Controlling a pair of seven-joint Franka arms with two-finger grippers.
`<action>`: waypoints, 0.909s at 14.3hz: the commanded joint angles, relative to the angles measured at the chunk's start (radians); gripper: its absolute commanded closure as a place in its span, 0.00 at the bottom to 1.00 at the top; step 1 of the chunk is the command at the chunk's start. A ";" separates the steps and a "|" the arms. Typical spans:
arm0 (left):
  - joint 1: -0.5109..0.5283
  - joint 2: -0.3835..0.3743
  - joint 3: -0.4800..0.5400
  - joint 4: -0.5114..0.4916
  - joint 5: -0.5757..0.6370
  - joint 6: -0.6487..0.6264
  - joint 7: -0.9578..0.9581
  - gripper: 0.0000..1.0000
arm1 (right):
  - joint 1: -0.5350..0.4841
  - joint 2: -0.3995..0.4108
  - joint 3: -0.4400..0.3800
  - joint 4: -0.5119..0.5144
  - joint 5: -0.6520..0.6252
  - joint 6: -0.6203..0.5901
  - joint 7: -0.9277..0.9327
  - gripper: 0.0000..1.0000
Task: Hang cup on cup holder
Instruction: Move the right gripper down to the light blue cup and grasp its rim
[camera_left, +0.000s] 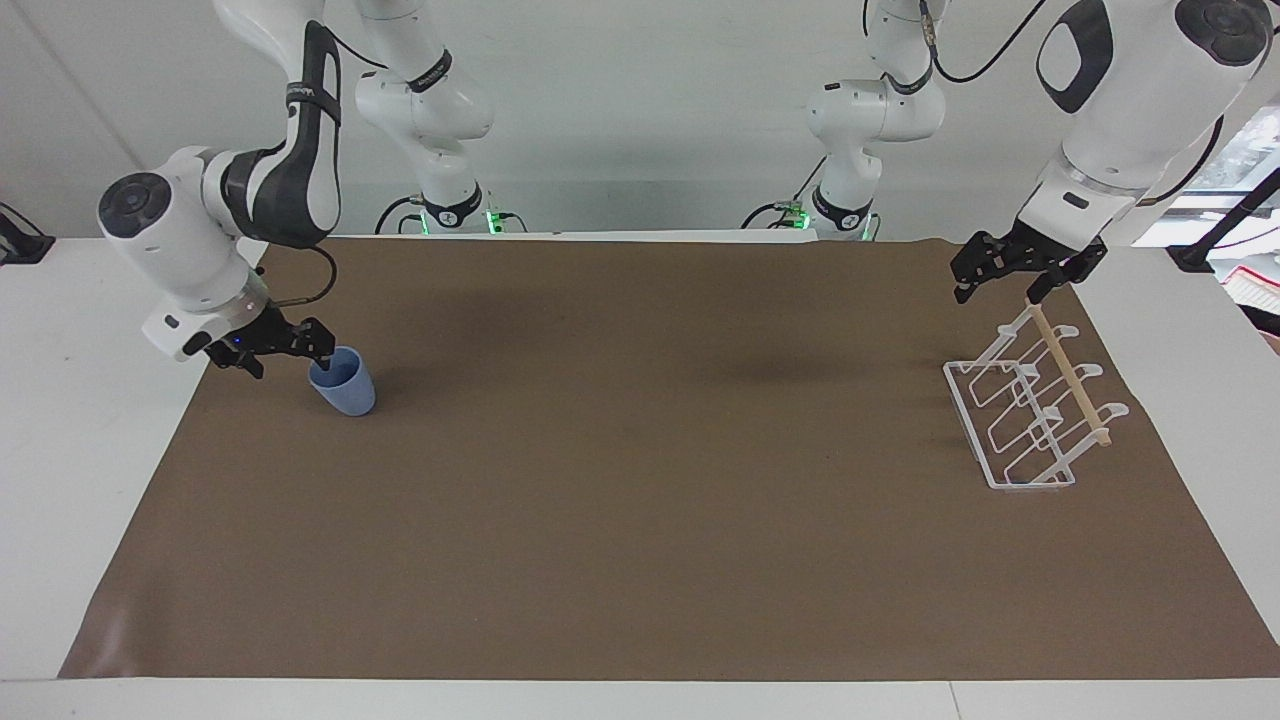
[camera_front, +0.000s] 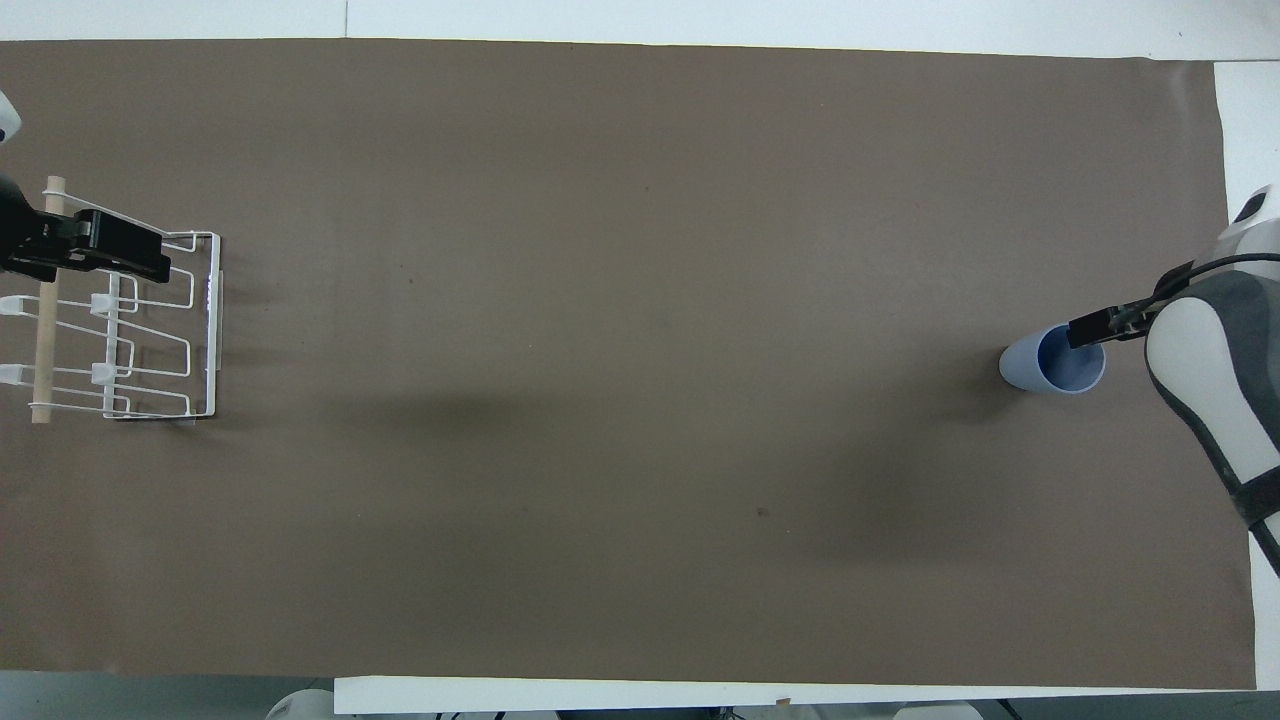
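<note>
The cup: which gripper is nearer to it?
Right. The right gripper is at the rim of the cup, one finger at its mouth. The left gripper waits over the cup holder, at the table's other end.

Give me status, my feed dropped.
Right gripper open at the cup rim, not gripping. Left gripper open, waiting over the cup holder. Cup upright on the mat; nothing between.

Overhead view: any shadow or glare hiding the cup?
Overhead view: the cup casts a soft shadow toward the rack's end; no glare, but the right gripper covers part of its rim. Facing view: even light, cup clear.
</note>
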 joint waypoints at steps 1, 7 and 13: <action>0.003 -0.006 0.000 -0.009 0.011 0.005 0.009 0.00 | -0.013 -0.004 0.005 -0.037 0.020 0.029 -0.035 0.09; 0.003 -0.006 0.000 -0.009 0.011 0.005 0.009 0.00 | -0.007 -0.012 0.005 -0.065 0.020 0.029 -0.040 0.86; 0.003 -0.006 0.000 -0.009 0.011 0.005 0.009 0.00 | -0.003 -0.003 0.007 -0.005 0.018 -0.033 -0.040 1.00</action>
